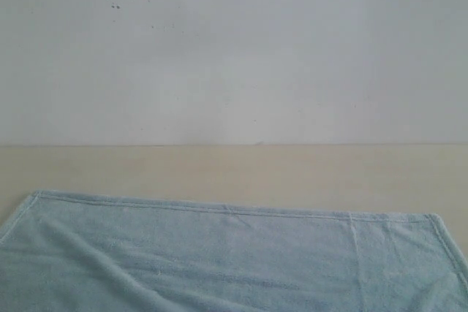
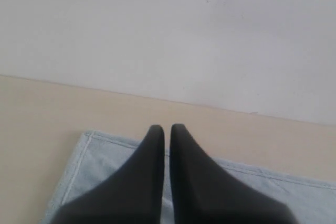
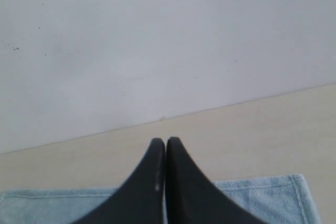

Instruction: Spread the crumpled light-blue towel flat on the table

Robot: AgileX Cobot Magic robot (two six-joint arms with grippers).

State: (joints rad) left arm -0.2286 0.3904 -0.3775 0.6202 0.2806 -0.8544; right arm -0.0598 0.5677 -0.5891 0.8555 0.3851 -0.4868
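The light-blue towel [image 1: 219,257] lies spread across the near part of the cream table [image 1: 234,169], its far hem straight and a few soft folds near the bottom edge. Neither gripper shows in the exterior view. In the left wrist view my left gripper [image 2: 167,128] is shut, black fingers almost touching, above the towel [image 2: 92,163] near its hemmed corner. In the right wrist view my right gripper [image 3: 165,141] is shut too, tips over bare table [image 3: 252,129], with the towel [image 3: 273,195] and its other far corner beside it. Nothing shows between either pair of fingers.
A plain white wall [image 1: 234,49] with a few dark specks meets the table's far edge. A strip of bare tabletop runs between the towel's far hem and the wall.
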